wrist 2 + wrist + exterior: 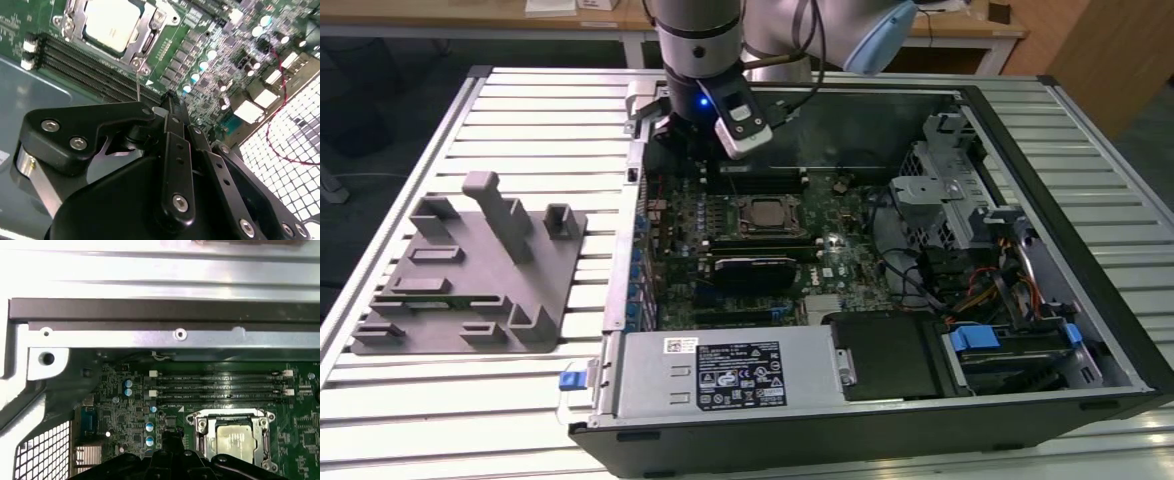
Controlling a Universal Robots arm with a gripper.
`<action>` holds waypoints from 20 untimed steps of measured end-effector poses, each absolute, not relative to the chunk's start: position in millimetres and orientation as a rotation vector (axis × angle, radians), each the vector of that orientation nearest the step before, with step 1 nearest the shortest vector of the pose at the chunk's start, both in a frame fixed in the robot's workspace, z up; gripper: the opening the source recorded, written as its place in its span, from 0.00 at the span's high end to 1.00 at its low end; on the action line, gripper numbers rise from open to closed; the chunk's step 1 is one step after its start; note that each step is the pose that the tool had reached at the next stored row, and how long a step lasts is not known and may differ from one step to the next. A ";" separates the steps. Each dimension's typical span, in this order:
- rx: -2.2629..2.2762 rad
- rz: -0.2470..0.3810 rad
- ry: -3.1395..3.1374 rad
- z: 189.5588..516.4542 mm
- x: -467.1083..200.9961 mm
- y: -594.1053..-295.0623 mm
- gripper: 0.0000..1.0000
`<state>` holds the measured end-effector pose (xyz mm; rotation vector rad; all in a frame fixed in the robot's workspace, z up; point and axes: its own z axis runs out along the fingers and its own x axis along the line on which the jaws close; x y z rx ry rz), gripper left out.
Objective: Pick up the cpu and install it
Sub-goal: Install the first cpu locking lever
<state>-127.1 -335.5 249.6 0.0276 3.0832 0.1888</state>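
The cpu (765, 213), a silver square with a pale rim, lies in the socket frame on the green motherboard (841, 260) inside the open computer case. Both wrist views show it as well, cpu (112, 22) and cpu (235, 442), with the metal frame around it. My gripper (170, 97) hangs above the board beside the memory slots, apart from the cpu and toward the case's back wall. Its black fingers (167, 440) are shut together with nothing between them. In the exterior view the arm's wrist (714, 110) stands over the case's far left corner.
Empty black memory slots (220, 385) run between the socket and the case's metal wall (150, 310). A grey fixture block (467, 270) sits on the slatted table at the exterior view's left. The power supply (720, 375), a drive cage (947, 200) and cables crowd the case.
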 end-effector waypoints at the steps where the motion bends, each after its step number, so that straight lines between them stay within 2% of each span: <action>1: 0.024 0.210 3.082 249.6 -127.0 -335.5 0.89; 7: 0.005 0.330 3.074 249.6 -127.1 -335.5 0.89; 20: 0.005 0.332 3.074 249.6 -108.3 -335.5 0.89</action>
